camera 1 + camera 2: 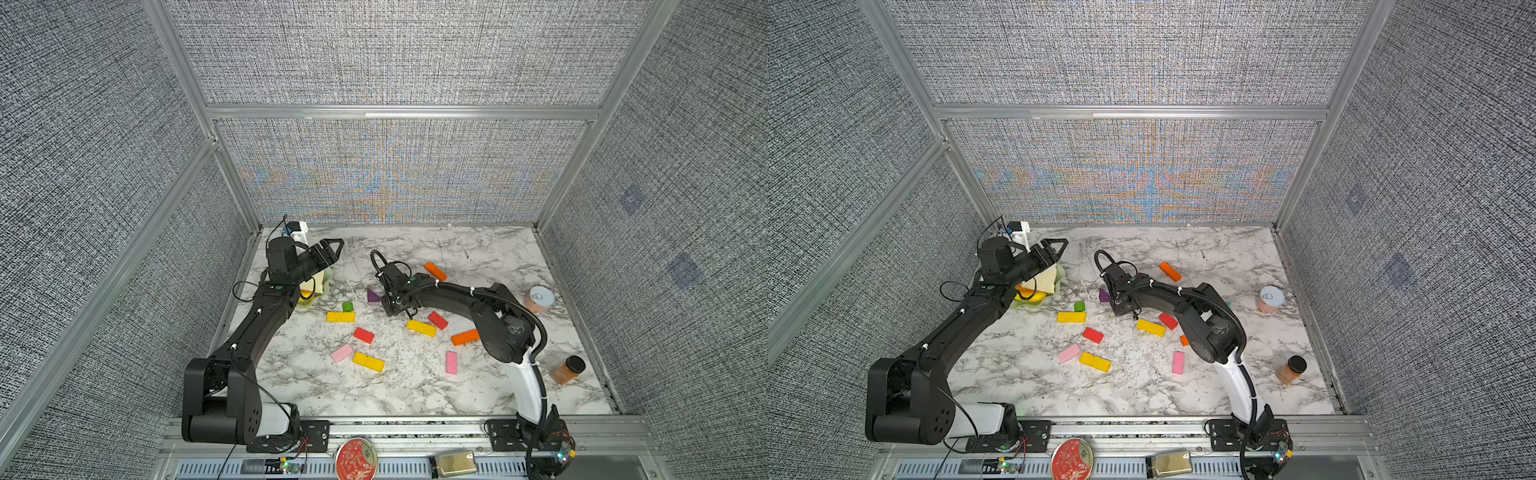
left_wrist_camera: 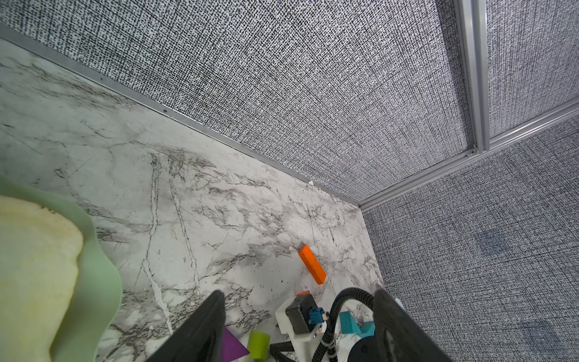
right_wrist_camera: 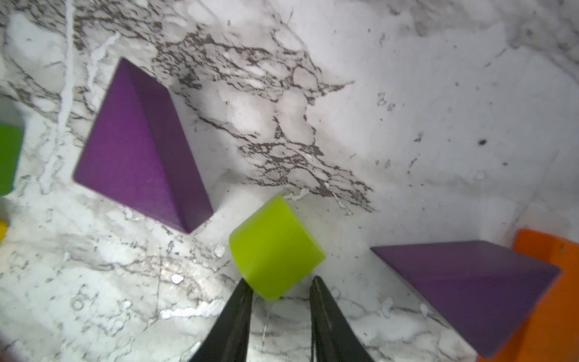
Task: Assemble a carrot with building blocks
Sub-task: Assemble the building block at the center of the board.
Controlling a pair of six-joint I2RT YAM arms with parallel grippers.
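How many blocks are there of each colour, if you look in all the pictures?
orange bars: 3
yellow bars: 3
red bars: 2
pink bars: 2
purple triangles: 2
green stubs: 2
teal block: 1
Total: 15
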